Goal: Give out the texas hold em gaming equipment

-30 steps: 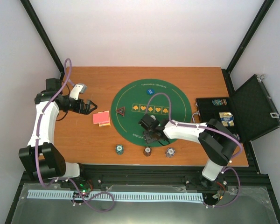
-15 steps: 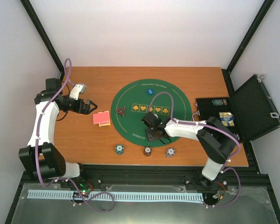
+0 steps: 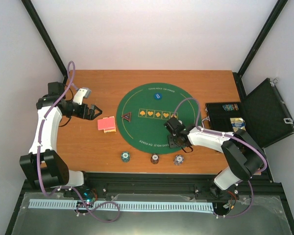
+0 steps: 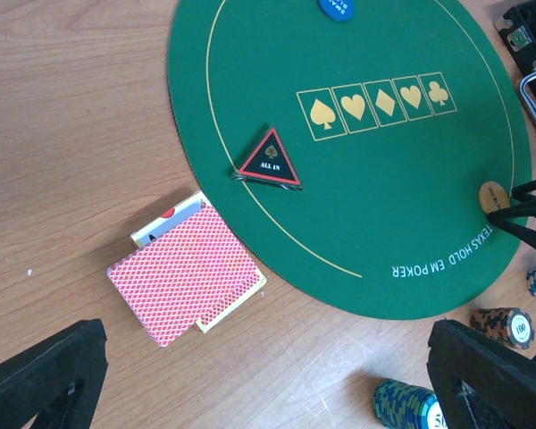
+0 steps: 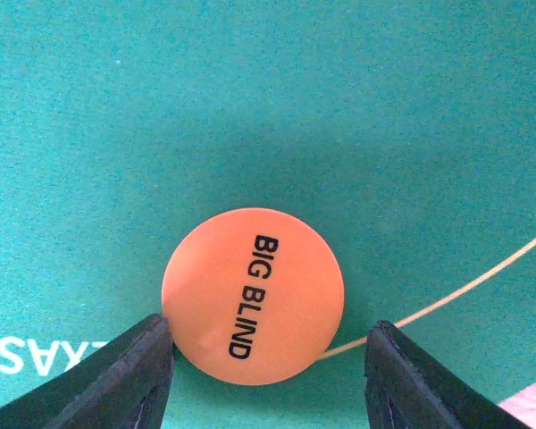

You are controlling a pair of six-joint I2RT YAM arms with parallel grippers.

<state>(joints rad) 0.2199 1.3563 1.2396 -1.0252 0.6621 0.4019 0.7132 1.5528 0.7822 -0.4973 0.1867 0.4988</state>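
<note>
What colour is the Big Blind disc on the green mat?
The disc is orange with black lettering; the right wrist view shows it best.

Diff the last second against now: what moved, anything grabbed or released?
The right gripper slid right across the green mat toward its right edge; its open fingers now straddle the orange BIG BLIND disc, which lies flat on the felt, not gripped. The left gripper, red-backed cards, triangular marker, blue disc and chip stacks stayed put.

From above and behind my bases, one camera looks down; my left wrist sees the round green felt mat [image 4: 411,197] obliquely, my right wrist close-up.
</note>
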